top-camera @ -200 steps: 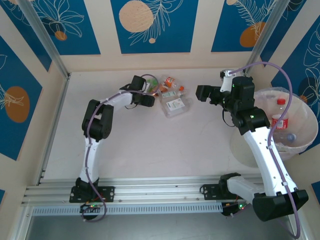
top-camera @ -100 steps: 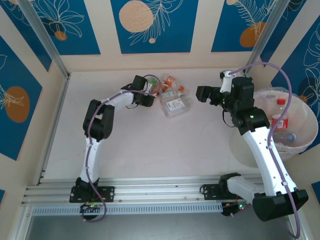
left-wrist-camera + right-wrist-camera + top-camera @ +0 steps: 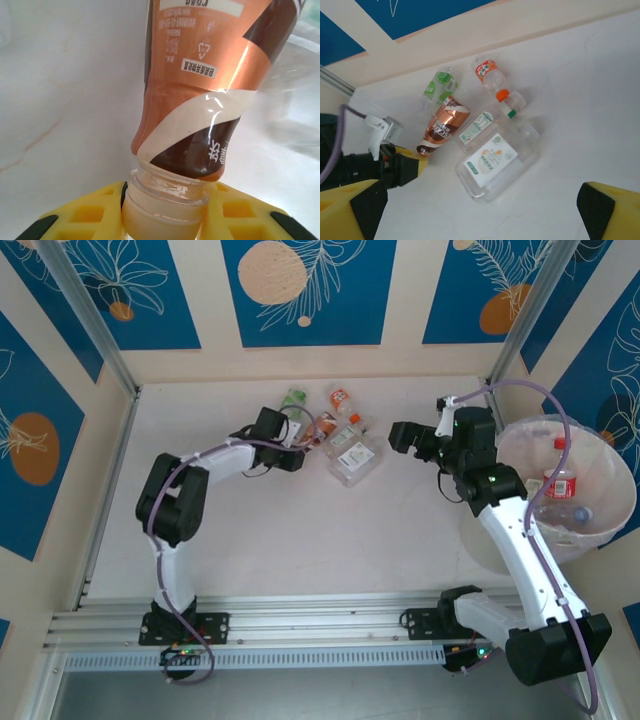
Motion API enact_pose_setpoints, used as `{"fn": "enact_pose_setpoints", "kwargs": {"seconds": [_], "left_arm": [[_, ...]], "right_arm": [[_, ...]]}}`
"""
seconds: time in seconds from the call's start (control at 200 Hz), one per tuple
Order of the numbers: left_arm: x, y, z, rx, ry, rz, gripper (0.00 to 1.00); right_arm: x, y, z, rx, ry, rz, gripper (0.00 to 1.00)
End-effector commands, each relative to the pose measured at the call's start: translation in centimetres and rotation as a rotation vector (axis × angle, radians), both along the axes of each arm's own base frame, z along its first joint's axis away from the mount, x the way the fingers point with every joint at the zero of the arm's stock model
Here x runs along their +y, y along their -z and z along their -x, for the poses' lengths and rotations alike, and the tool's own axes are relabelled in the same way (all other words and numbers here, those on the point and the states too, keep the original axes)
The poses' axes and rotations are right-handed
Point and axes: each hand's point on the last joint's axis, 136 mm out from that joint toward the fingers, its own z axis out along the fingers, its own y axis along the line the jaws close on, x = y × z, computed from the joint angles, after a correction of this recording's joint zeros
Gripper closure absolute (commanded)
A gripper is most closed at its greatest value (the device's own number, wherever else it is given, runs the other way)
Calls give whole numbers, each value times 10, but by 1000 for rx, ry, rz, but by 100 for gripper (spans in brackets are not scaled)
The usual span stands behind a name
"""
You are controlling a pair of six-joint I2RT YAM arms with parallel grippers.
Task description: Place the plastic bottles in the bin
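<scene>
My left gripper [image 3: 304, 432] is shut on the cap and neck of a copper-brown labelled bottle [image 3: 200, 75], which lies on the table [image 3: 300, 530]; the yellow fingers [image 3: 90, 215] press either side of its white cap. That bottle [image 3: 445, 125] lies in a cluster with a green-labelled bottle [image 3: 437, 85], an orange-labelled one [image 3: 487, 70], a slim green-capped one [image 3: 485, 122] and a large clear bottle [image 3: 492, 160]. My right gripper [image 3: 400, 435] hovers open, right of the cluster, nothing between its fingers [image 3: 350, 210]. The bin [image 3: 618, 515] stands far right, holding a red-labelled bottle [image 3: 558, 480].
The bottle cluster [image 3: 335, 430] lies near the back wall. The right arm's forearm [image 3: 510, 530] passes along the bin's left side. A purple cable [image 3: 520, 385] arcs over the bin. Bare table stretches between the arms toward the front rail [image 3: 320, 615].
The left arm has drawn slightly nearer, its elbow swinging outward, still gripping the copper bottle. The green and orange bottles now show. The right gripper has shifted slightly left and nearer.
</scene>
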Motion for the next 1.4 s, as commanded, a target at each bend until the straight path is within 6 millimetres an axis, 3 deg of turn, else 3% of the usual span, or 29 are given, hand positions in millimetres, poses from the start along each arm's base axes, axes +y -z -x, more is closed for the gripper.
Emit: {"fn": "enact_pose_setpoints", "kwargs": {"seconds": [0.0, 0.2, 0.36, 0.53, 0.84, 1.03, 1.095, 1.155, 1.18, 1.295, 1.395], "left_arm": [[-27, -51, 17, -61, 39, 189, 100], [-63, -120, 63, -42, 144, 595, 100], [-81, -160, 92, -3, 258, 781, 100], [-93, -181, 112, 20, 367, 812, 100], [-110, -194, 139, 19, 514, 805, 100], [-111, -192, 138, 23, 512, 799, 100], [-112, -190, 138, 29, 510, 795, 78], [-112, -190, 137, 26, 501, 792, 33], [-111, -189, 136, 24, 492, 789, 23], [-105, -189, 127, -43, 426, 769, 4], [-92, -184, 115, -130, 329, 733, 0]], "right_arm": [[19, -9, -4, -16, -32, -187, 1], [69, -2, -10, 40, -246, -424, 1], [88, -1, -22, 15, -303, -504, 1], [109, -19, -25, -118, -421, -455, 1], [111, -26, -50, -121, -371, -404, 0], [102, -26, -46, -137, -327, -400, 39], [97, -28, -42, -147, -320, -387, 48], [92, -34, -36, -164, -312, -366, 53], [88, -37, -34, -174, -302, -347, 54], [56, -60, -18, -227, -215, -203, 54], [15, -86, 8, -268, -100, -36, 53]]}}
